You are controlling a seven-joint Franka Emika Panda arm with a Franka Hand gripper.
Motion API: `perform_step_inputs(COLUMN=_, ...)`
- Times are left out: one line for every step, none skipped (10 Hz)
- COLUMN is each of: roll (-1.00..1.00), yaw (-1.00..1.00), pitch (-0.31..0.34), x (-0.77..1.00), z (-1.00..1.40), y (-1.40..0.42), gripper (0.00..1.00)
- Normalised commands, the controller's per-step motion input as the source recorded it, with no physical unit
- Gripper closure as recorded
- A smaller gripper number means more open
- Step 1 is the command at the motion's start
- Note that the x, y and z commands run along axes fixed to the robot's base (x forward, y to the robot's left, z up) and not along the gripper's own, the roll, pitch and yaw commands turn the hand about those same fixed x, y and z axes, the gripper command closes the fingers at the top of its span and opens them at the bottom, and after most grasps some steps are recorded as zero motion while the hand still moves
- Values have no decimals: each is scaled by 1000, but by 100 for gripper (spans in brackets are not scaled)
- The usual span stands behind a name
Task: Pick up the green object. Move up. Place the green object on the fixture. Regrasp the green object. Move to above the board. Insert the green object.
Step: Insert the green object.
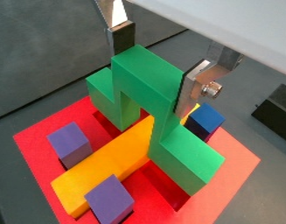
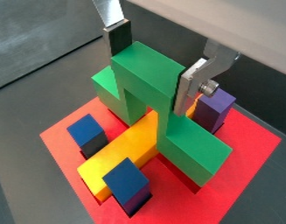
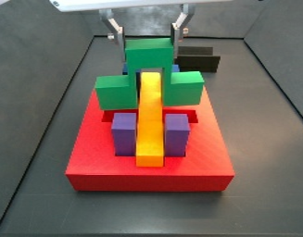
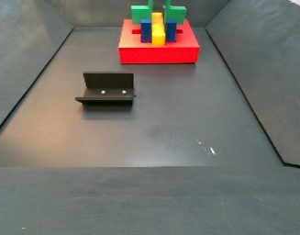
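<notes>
The green object (image 1: 186, 157) (image 2: 194, 150) (image 3: 113, 90) is held just above the red board (image 1: 40, 142) (image 3: 147, 171), its raised middle straddling the middle of the long yellow bar (image 3: 150, 120). My gripper (image 1: 151, 77) (image 2: 151, 74) (image 3: 148, 42) is over that raised middle, closed. One finger (image 1: 180, 98) lies against the block's side. The other finger (image 1: 122, 35) lies against the opposite side. In a side view the board (image 4: 159, 53) with the green object (image 4: 142, 14) sits at the far end of the floor. The fixture (image 4: 106, 89) stands apart from it.
Purple blocks (image 3: 125, 130) (image 3: 179, 130) flank the yellow bar (image 1: 104, 171) at the board's near side, and a blue block (image 1: 205, 118) sits close beside the green object. The fixture (image 3: 197, 60) (image 1: 274, 114) shows just beyond the board. Dark walls ring the grey floor (image 4: 177, 128).
</notes>
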Motion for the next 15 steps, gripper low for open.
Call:
perform_step_inputs(roll=0, yaw=9, pitch=0, x=0, z=0, y=-34, gripper=100)
perform_step_inputs(roll=0, yaw=29, pitch=0, x=69, z=-14, y=-57, gripper=100)
perform_step_inputs(roll=0, yaw=20, pitch=0, x=180, z=-89, y=-89, gripper=100)
perform_step_inputs(roll=29, yaw=0, pitch=0, x=300, z=-211, y=-86, gripper=100)
perform_step_inputs(roll=73, yaw=0, pitch=0, x=203, z=-217, y=-17, gripper=100)
perform_step_inputs(roll=121, yaw=0, pitch=13, x=154, z=-240, y=0, gripper=100)
perform_step_inputs(roll=200, yaw=0, pitch=31, x=0, z=-286, y=11, gripper=100)
perform_step_inputs(roll=167, yaw=-17, pitch=39, x=0, z=-206, y=49, gripper=100)
perform_step_inputs(roll=173, yaw=-83, pitch=61, x=0, z=-171, y=60, gripper=100)
perform_step_inputs(roll=130, yaw=-97, pitch=66, x=3, z=-129, y=0, gripper=100)
perform_step_inputs(roll=69, yaw=-131, pitch=60, x=51, z=-60, y=0, gripper=100)
perform_step_inputs(roll=0, yaw=-123, pitch=19, x=69, z=0, y=0, gripper=100)
perform_step_inputs(roll=-30, yaw=-86, pitch=14, x=37, z=0, y=0, gripper=100)
perform_step_inputs(roll=0, yaw=-97, pitch=0, x=57, z=0, y=-6, gripper=100)
perform_step_inputs(roll=0, yaw=-106, pitch=0, x=31, z=0, y=-23, gripper=100)
